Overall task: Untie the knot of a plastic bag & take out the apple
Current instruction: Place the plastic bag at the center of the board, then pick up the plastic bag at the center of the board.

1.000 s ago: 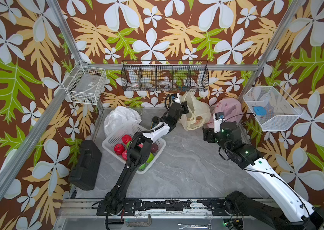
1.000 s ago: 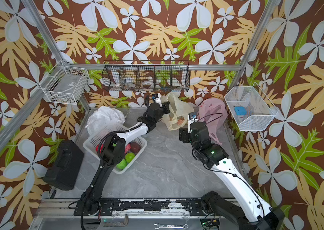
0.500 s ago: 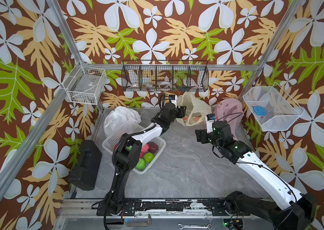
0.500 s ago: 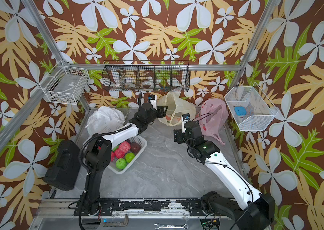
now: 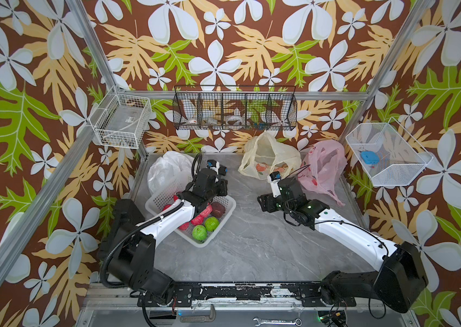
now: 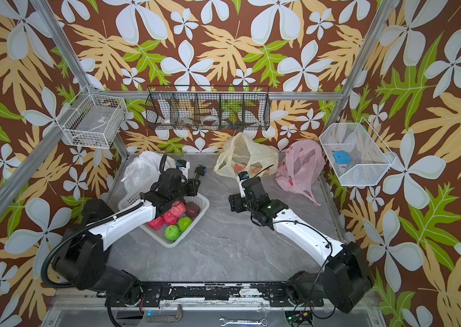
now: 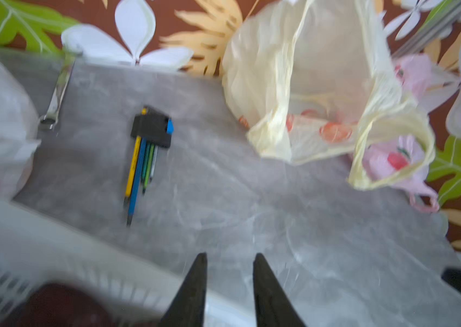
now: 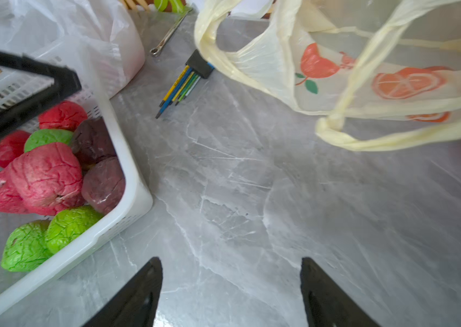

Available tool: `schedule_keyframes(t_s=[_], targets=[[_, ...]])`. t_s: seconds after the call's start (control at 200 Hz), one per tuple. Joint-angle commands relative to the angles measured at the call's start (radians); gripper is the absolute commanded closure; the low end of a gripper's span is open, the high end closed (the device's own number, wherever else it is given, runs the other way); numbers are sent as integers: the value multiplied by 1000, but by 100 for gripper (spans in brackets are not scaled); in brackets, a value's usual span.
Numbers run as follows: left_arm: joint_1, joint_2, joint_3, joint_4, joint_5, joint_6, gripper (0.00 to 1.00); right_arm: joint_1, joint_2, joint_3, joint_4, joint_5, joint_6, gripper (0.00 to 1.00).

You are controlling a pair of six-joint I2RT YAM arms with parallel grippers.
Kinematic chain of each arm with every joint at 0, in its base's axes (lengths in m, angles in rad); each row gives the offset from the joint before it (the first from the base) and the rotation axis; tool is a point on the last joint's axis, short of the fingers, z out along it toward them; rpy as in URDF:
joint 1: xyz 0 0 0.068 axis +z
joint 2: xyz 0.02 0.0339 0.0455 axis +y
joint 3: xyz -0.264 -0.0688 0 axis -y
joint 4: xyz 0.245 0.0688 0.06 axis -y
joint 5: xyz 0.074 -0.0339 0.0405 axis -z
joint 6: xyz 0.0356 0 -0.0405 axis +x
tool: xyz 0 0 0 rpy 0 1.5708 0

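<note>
The right gripper (image 8: 230, 260) hangs over bare grey tabletop (image 5: 252, 243), its fingers spread wide with nothing between them. The left gripper (image 7: 229, 256) is above the far rim of the white basket (image 5: 223, 223), its fingers a narrow gap apart and empty. The basket holds red, green and dark apples (image 8: 45, 175). Beyond it lies a hex key set (image 8: 184, 82). The yellow plastic bag (image 5: 268, 158) slumps against the back wall with its handle loops slack. It sits between a white bag (image 5: 167, 170) and a pink bag (image 5: 324, 167). Whether it holds an apple cannot be told.

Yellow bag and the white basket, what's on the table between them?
A set of colored hex keys lies there, seen clearly in the right wrist view and blurred in the left wrist view.
</note>
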Motion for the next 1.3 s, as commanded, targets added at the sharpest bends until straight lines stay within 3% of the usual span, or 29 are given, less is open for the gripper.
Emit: schedule_keyframes(t_s=[0.0,0.205,0.415,0.611,0.781,0.946,1.026,1.081,1.296], targets=[[-10,-130,-120,-72,-44,-38,77,9,30,33,37,-48,5,23],[2,-245,-230,-200,-149,-35,78,11,47,60,23,-38,-16,23],[58,-149,-255,-113,-162,0,79,15,70,66,11,-74,5,23],[68,-11,-171,-112,-169,19,81,18,33,55,-27,-48,13,23],[68,-60,-62,-209,-173,44,79,19,5,53,-79,-13,0,23],[71,-104,88,-333,-331,138,61,19,4,64,-99,-4,-10,23],[83,-67,167,-365,-490,207,35,18,10,70,-98,-1,-13,23],[117,-9,228,-368,-575,259,23,18,17,76,-96,-4,-15,23],[315,371,672,-544,-562,310,15,18,45,107,-94,-20,-19,23]])
